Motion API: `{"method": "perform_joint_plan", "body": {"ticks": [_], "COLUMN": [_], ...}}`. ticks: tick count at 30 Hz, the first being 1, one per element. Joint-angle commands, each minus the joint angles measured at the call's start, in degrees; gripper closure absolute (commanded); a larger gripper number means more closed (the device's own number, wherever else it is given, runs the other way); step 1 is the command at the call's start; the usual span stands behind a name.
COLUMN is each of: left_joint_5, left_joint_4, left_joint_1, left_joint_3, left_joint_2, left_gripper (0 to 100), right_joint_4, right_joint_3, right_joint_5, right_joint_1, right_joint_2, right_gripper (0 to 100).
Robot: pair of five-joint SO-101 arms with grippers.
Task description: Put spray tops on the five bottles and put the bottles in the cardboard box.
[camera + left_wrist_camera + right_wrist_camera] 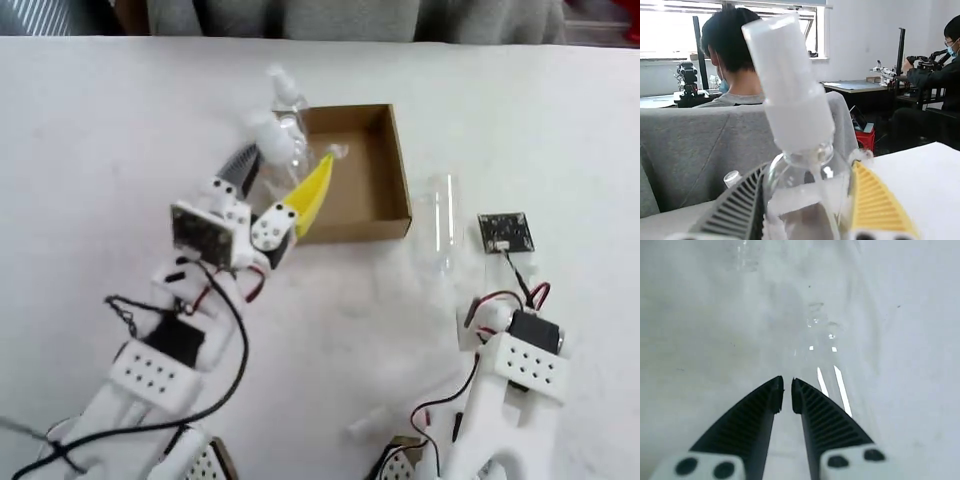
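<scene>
Gripped bottle (285, 125) at the cardboard box (360, 230)

Held the bottle, with a spray top (790, 85) on it, at the left wall of the cardboard box, squeezed tight in the left gripper (280, 175). Saw another bottle (445, 225) lying just right of the box. Found the right gripper (787, 390) pinched together, empty.

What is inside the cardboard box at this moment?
The cardboard box shows bare brown floor on its uncovered side. The left gripper holds a bottle with a spray top over the other side, so anything beneath them is hidden.
</scene>
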Motion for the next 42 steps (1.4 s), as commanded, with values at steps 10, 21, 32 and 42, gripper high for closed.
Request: {"method": "perform_joint_plan", "body": {"ticks": [10, 21, 32, 42], "left_joint_5": [4.1, 5.6, 5.5, 5.5], "left_joint_4": [-32.6, -46.0, -46.7, -53.3], "left_joint_1": [0.7, 0.7, 0.5, 0.1], "left_joint_3": [-4.2, -11.2, -13.6, -18.2], "left_joint_2": [33.5, 54.5, 61.2, 71.7], "left_gripper": [98, 98, 98, 98], "right_joint_4": [-5.1, -5.1, -5.1, -5.1], "right_joint_3": [3.3, 3.3, 3.3, 4.1], "right_joint_5": [0.7, 0.7, 3.2, 4.7], "right_joint_1": [0.6, 0.2, 0.2, 0.2], "right_joint_2": [-0.5, -0.6, -0.6, -0.6], "right_gripper": [98.4, 98.4, 98.4, 98.4]}}
